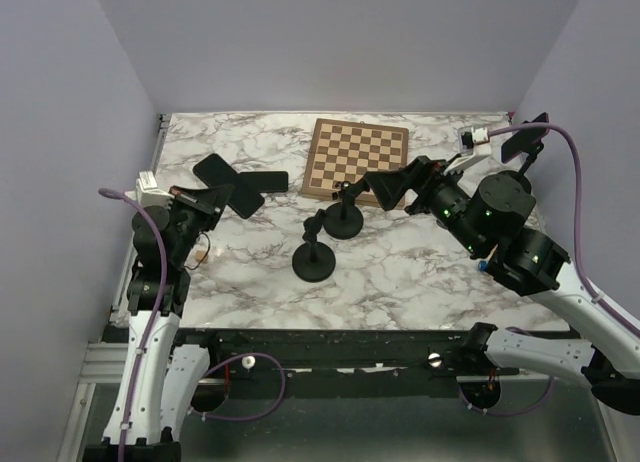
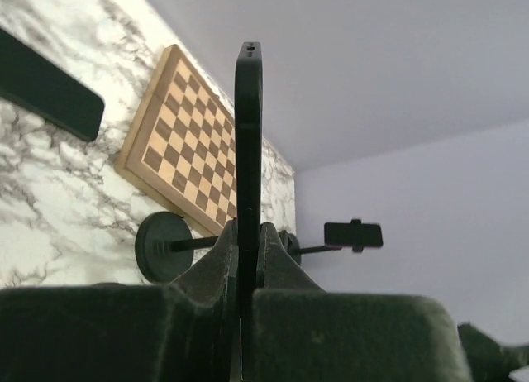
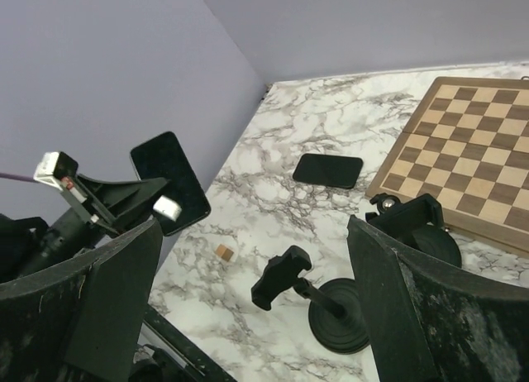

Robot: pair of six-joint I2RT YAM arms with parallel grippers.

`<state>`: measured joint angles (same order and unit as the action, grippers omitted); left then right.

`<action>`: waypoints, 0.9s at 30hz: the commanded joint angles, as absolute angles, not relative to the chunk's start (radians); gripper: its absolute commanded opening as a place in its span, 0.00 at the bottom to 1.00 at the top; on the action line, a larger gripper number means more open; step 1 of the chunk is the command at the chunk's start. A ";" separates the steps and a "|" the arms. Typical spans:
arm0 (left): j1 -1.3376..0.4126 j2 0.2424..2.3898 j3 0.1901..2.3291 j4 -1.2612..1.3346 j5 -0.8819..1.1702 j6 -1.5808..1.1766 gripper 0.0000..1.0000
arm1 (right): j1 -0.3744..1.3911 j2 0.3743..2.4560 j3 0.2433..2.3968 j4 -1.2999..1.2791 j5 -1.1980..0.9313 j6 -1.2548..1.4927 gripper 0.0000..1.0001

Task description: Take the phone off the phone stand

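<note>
My left gripper (image 1: 205,197) is shut on a black phone (image 1: 222,180) and holds it above the table's left side, clear of both stands. In the left wrist view the phone (image 2: 248,142) stands edge-on between the fingers (image 2: 281,262). A second black phone (image 1: 264,181) lies flat on the marble. Two black phone stands, the near one (image 1: 313,254) and the far one (image 1: 345,218), stand mid-table with empty clamps. My right gripper (image 1: 387,187) is open, above the far stand. In the right wrist view the near stand (image 3: 331,307) shows between its fingers.
A wooden chessboard (image 1: 356,159) lies at the back centre, right behind the far stand. A small brown cube (image 3: 224,251) sits on the marble near the left edge. Purple walls close in the table (image 1: 400,272) on the left, back and right.
</note>
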<state>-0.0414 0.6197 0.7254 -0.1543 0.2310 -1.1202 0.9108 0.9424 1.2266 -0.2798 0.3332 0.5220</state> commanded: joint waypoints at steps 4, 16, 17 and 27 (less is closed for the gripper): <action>-0.011 0.666 0.549 -0.198 0.087 -1.630 0.00 | 0.917 0.925 1.204 -0.282 0.376 0.509 1.00; -0.018 1.023 0.523 -0.138 0.117 -1.867 0.00 | 0.917 0.934 1.197 -0.279 0.383 0.502 1.00; -0.022 1.057 0.528 -0.130 0.114 -1.872 0.00 | 0.917 0.933 1.197 -0.279 0.383 0.502 1.00; -0.162 1.302 0.594 0.042 -0.031 -1.915 0.00 | 0.917 0.929 1.194 -0.280 0.387 0.494 1.00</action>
<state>-0.1131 1.2427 0.5316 -0.0776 0.0811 -1.8797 0.9108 0.9386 1.2022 -0.2817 0.3573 0.5133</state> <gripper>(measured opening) 0.069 0.998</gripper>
